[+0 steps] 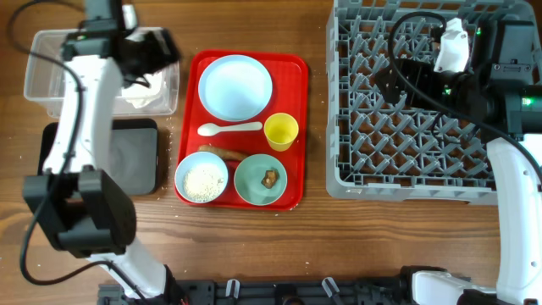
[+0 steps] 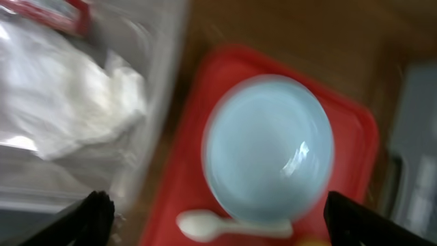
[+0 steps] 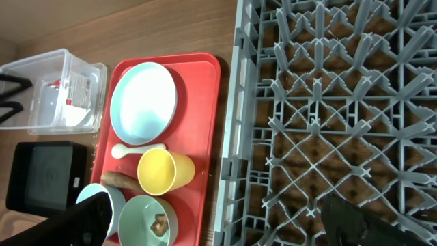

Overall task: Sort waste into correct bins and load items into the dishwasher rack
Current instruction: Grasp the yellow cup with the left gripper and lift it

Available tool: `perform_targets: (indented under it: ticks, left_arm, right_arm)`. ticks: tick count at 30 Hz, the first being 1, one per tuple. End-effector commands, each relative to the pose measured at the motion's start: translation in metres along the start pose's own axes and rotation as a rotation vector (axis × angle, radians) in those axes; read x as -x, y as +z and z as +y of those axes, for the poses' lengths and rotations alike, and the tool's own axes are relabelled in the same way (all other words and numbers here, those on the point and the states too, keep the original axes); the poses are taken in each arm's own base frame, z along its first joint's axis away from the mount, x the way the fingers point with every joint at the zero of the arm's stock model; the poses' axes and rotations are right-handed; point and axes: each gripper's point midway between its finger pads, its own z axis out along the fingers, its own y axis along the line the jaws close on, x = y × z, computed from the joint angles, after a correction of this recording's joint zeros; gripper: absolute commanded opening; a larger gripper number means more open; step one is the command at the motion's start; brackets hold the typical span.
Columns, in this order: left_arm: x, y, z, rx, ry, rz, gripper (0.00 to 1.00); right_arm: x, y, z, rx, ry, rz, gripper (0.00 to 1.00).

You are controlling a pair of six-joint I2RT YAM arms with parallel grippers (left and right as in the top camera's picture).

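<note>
left gripper (image 2: 220, 212) wide and empty at the tub (image 1: 35, 52) edge, right gripper (image 3: 218, 219) wide over the rack (image 3: 328, 102); a low swing toward the plate (image 2: 270, 147) could clip the tub wall.

A flat red serving tray (image 1: 293, 93) with rounded corners and a low raised rim was laid on a brown wooden desk (image 1: 254, 254), near the middle of the overhead view. The grain of the desk was seen running left to right. The tray was blurred in the left wrist view (image 2: 351, 143) and shown sharply in the right wrist view (image 3: 207, 102).
</note>
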Motion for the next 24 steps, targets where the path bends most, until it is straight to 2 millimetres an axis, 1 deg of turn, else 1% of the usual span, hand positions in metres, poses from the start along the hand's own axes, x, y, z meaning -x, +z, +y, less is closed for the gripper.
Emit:
perform_targets:
  ticks: [1,3,4,6,10,12,14,15,18,19,21,23,24]
  left_arm:
    - [-0.075,0.006,-0.08,-0.185,0.346,0.218,1.0]
    - [-0.114,0.013,-0.103,-0.204,0.49,0.318,1.0]
    - [-0.129,0.017,-0.113,-0.212,0.542,0.351,1.0]
    - [-0.146,0.027,-0.123,-0.187,0.593,0.385,1.0]
    - [-0.172,0.047,-0.132,-0.165,0.643,0.451,1.0]
    - [-0.181,0.058,-0.132,-0.158,0.651,0.483,0.99]
    - [-0.188,0.068,-0.129,-0.148,0.649,0.513,0.95]
    - [-0.19,0.072,-0.127,-0.144,0.647,0.524,0.92]
    - [-0.193,0.082,-0.124,-0.13,0.641,0.538,0.74]
    - [-0.192,0.087,-0.119,-0.1,0.629,0.535,0.7]
    - [-0.186,0.096,-0.112,-0.032,0.585,0.512,0.58]
    - [-0.184,0.1,-0.113,-0.023,0.558,0.498,0.43]
    - [-0.183,0.102,-0.114,-0.025,0.549,0.49,0.3]
  right_arm:
    - [0.005,-0.002,-0.001,-0.01,0.007,-0.013,1.0]
    - [0.006,-0.002,-0.001,-0.01,0.006,-0.014,1.0]
    - [0.006,-0.002,-0.001,-0.009,0.006,-0.015,1.0]
    - [0.006,-0.002,-0.001,-0.009,0.007,-0.014,1.0]
    - [0.004,-0.002,-0.001,-0.01,0.009,-0.009,1.0]
    - [0.004,-0.002,-0.001,-0.01,0.009,-0.009,1.0]
    - [0.004,-0.002,-0.001,-0.01,0.009,-0.009,1.0]
    - [0.004,-0.002,-0.001,-0.01,0.009,-0.009,1.0]
    - [0.004,-0.002,-0.001,-0.01,0.009,-0.009,0.99]
    - [0.004,-0.002,-0.001,-0.01,0.009,-0.009,1.0]
    - [0.004,-0.002,-0.001,-0.01,0.009,-0.009,1.0]
    - [0.004,-0.002,-0.001,-0.01,0.009,-0.009,1.0]
    - [0.004,-0.002,-0.001,-0.01,0.009,-0.009,1.0]
